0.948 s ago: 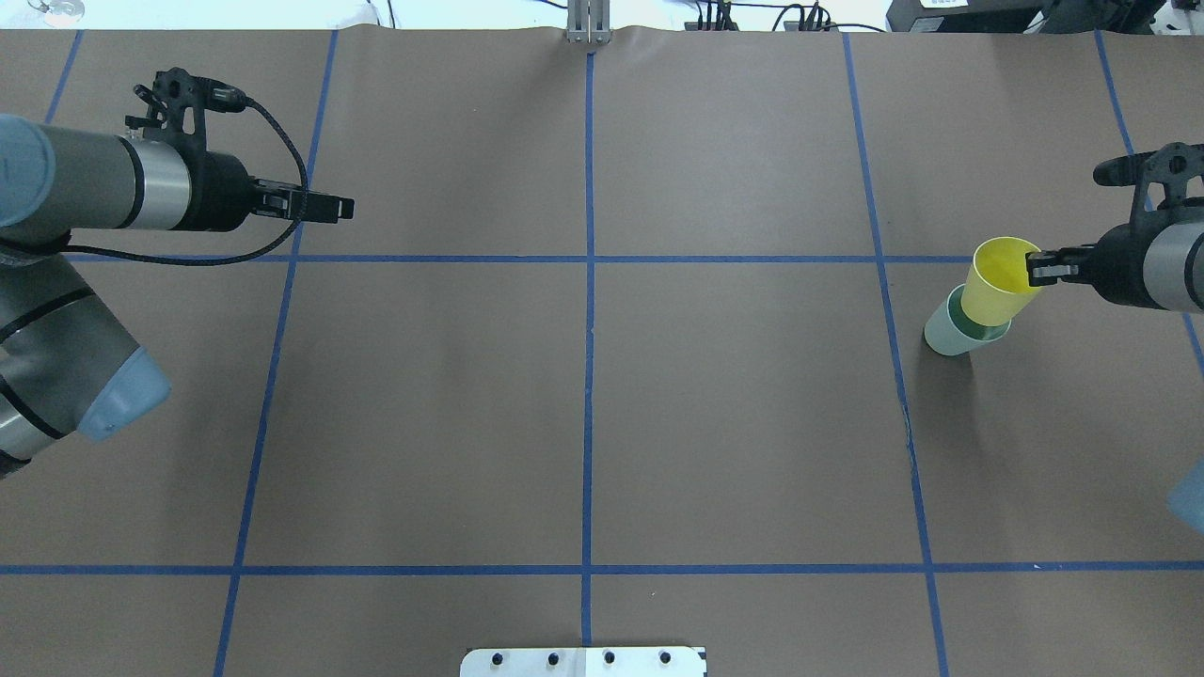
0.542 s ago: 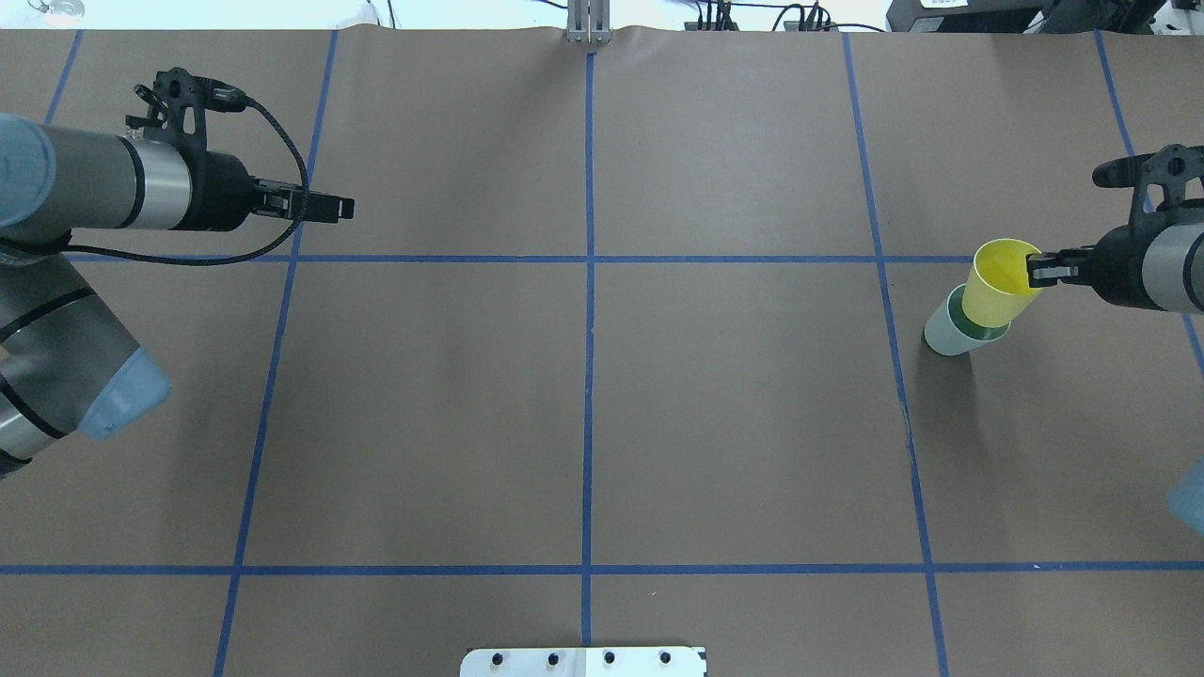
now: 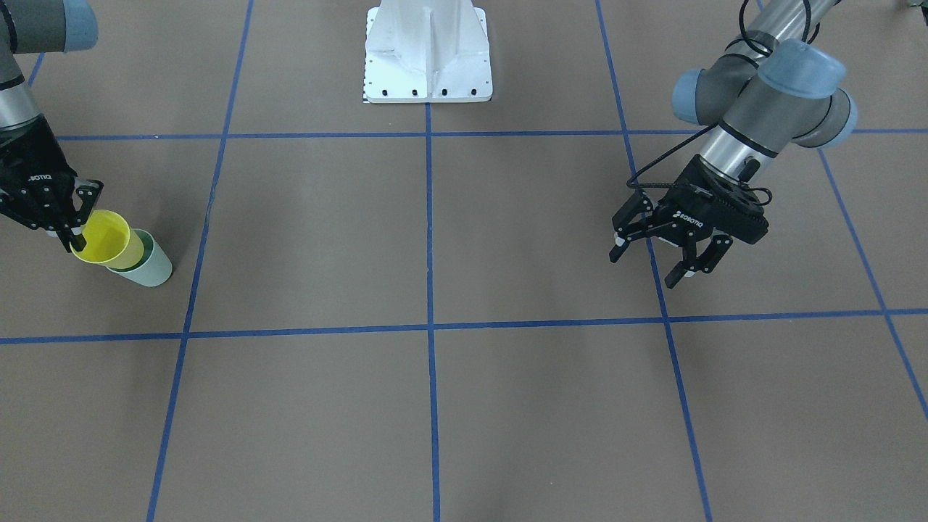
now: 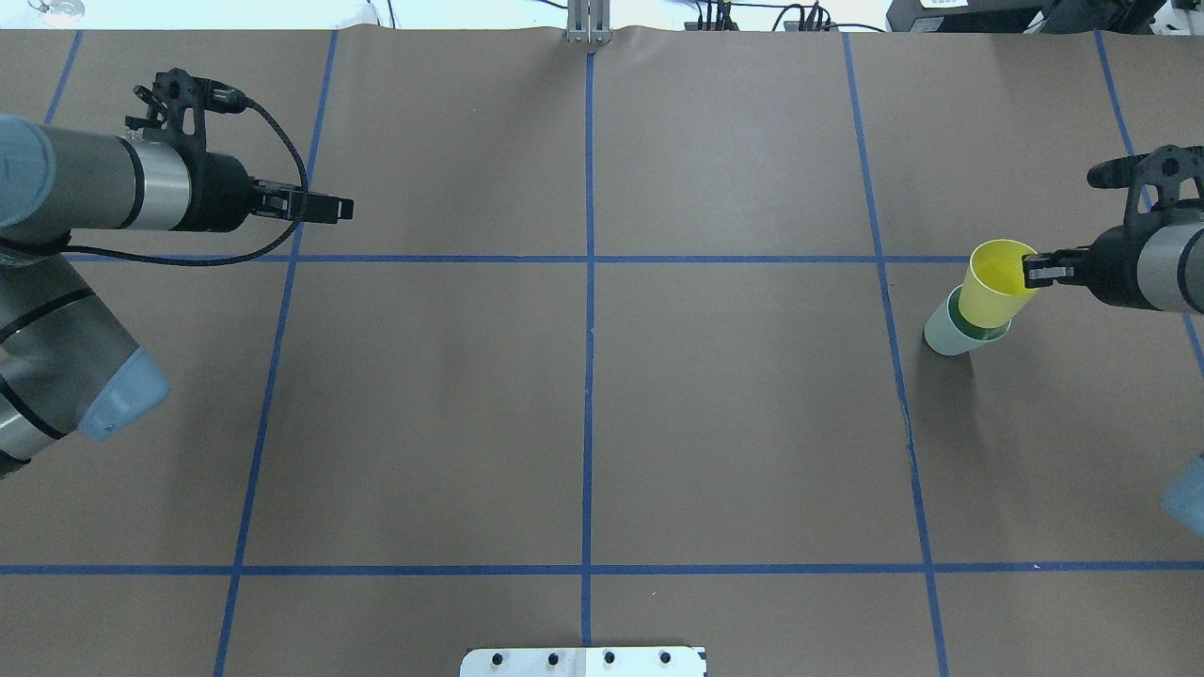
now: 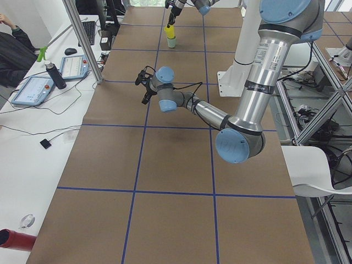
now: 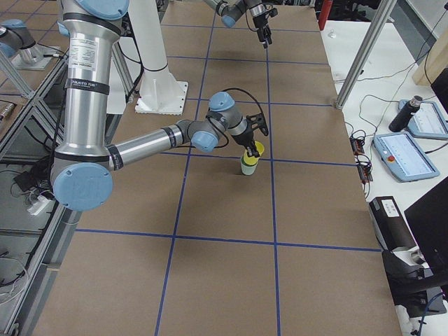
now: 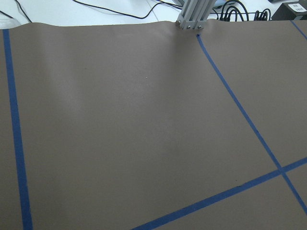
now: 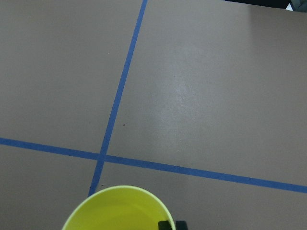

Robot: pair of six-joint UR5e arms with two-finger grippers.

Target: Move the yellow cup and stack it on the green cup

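The yellow cup (image 4: 992, 291) sits tilted with its base inside the green cup (image 4: 944, 335), which stands on the table at the far right of the overhead view. My right gripper (image 4: 1033, 270) is shut on the yellow cup's rim, one finger inside the cup. The front view shows the same pair, the yellow cup (image 3: 109, 239) in the green cup (image 3: 150, 270), with the right gripper (image 3: 75, 235) at the rim. The right wrist view shows only the yellow rim (image 8: 115, 211). My left gripper (image 3: 645, 267) is open and empty, far off over the other side of the table (image 4: 340, 208).
The white robot base (image 3: 428, 51) stands at the table's middle on my side. An aluminium post (image 4: 588, 23) rises at the far edge. Blue tape lines divide the brown table cover into squares.
My right gripper and the yellow cup have barely moved. The left arm has not moved.
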